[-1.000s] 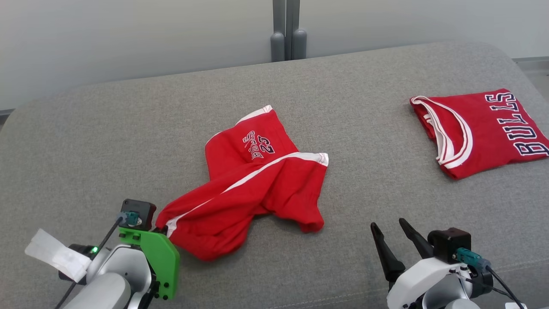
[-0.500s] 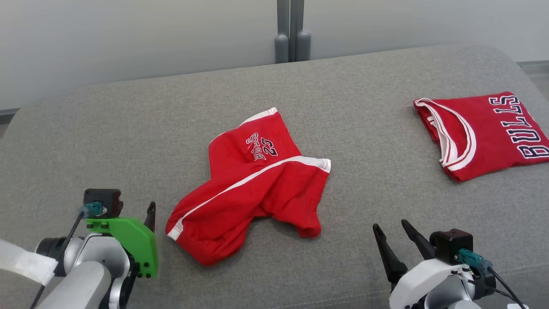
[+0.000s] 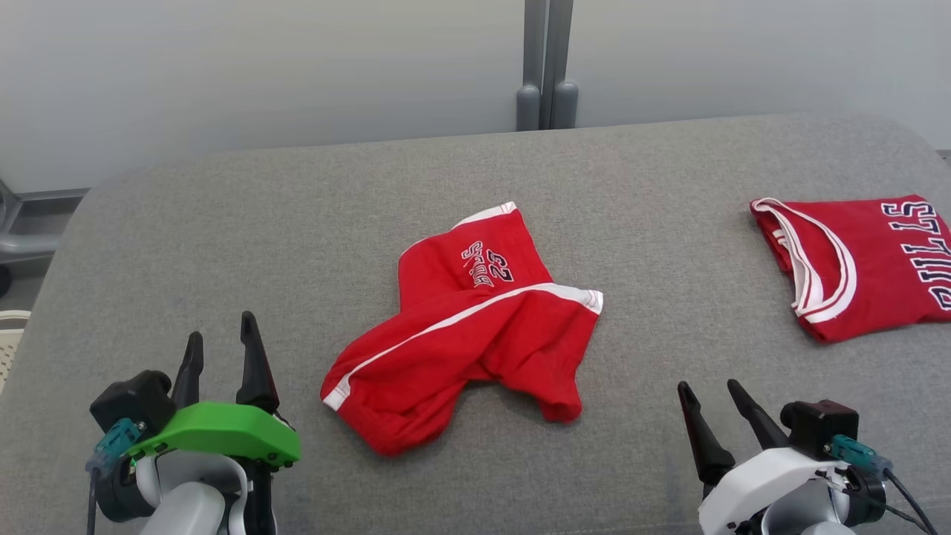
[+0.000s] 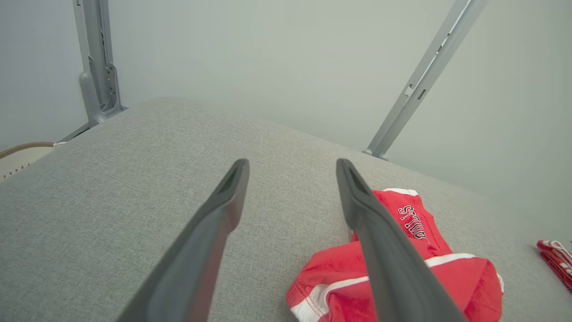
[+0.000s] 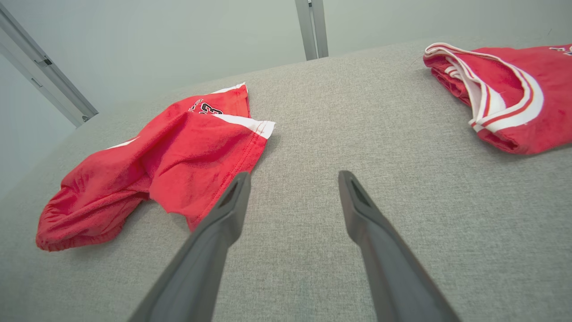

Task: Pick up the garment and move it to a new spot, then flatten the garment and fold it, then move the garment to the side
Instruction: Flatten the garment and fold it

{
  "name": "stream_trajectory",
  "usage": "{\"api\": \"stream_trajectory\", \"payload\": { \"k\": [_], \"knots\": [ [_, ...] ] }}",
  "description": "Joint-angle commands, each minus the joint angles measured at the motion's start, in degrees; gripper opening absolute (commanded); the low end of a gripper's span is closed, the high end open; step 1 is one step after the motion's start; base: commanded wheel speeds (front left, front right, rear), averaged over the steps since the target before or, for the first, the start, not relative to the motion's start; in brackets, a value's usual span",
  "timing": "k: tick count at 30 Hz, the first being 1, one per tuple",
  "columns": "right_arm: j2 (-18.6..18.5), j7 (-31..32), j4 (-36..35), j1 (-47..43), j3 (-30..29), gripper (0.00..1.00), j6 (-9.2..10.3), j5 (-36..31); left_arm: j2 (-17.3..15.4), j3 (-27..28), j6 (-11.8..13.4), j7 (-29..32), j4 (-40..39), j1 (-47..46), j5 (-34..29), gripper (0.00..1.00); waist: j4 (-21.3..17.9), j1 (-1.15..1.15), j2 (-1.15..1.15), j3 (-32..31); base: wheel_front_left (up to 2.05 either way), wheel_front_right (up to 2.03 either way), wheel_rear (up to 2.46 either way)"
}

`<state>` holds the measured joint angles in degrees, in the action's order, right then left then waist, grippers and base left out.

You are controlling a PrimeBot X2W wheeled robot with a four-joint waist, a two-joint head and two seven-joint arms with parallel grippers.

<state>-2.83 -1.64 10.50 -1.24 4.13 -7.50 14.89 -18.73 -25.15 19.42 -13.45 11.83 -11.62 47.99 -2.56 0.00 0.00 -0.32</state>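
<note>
On the grey desk [image 3: 223, 223] I see crumpled red shorts [image 3: 468, 327] between my left pincer [image 3: 223, 353] and right pincer [image 3: 709, 397], both released and empty, jersey [image 3: 854, 260] far right.

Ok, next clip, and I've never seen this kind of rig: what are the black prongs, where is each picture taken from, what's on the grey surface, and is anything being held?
The prongs are the fingers of a two-armed robot's grippers. The wide picture comes from a camera on its head, looking down at a grey padded surface. There the left gripper sits at lower left and the right gripper at lower right. The other two pictures come from cameras on each wrist, looking along that gripper's own fingers. Crumpled red shorts with white stripes lie in the middle; a folded red jersey lies at the far right. Both grippers are open and hold nothing, and neither touches the shorts.
</note>
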Motion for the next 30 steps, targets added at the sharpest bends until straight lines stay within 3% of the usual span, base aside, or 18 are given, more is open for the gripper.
{"api": "stream_trajectory", "payload": {
  "k": [1, 8, 14, 22, 30],
  "knots": [
    [-0.1, -1.0, 0.4, -0.4, -0.8, 1.00, 0.02, 1.3, 1.0, 1.7, -0.7, -1.0, -0.1, 1.5, 0.0, 1.00, 1.3, 0.00, 0.00, -1.2, 0.00, 0.00, 0.00],
    [-0.1, -4.4, 2.5, 1.8, -2.6, 1.00, 0.02, 3.7, 4.5, 7.7, -5.4, -1.7, -2.9, 7.5, -6.6, 1.00, 3.2, 0.00, 0.00, -3.4, 0.00, 0.00, 0.00],
    [-0.1, -6.9, 3.3, 2.7, -2.8, 1.00, 0.02, 2.4, 5.2, 8.7, -8.6, -1.7, -3.2, 13.0, -11.7, 1.00, 4.2, 0.00, 0.00, -5.1, 0.00, 0.00, 0.00],
    [-0.1, -8.0, 3.9, 1.3, -3.4, 1.00, 0.02, 1.1, 4.2, 8.1, -7.4, -1.7, -1.5, 17.9, -15.8, 1.00, 5.4, 0.00, 0.00, -6.7, 0.00, 0.00, 0.00],
    [-0.1, -6.5, 4.9, -1.2, -3.8, 1.00, 0.02, 0.0, 3.5, 8.1, -7.8, -1.7, 0.8, 20.2, -16.3, 1.00, 6.5, 0.00, 0.00, -7.6, 0.00, 0.00, 0.00]
  ]
}}
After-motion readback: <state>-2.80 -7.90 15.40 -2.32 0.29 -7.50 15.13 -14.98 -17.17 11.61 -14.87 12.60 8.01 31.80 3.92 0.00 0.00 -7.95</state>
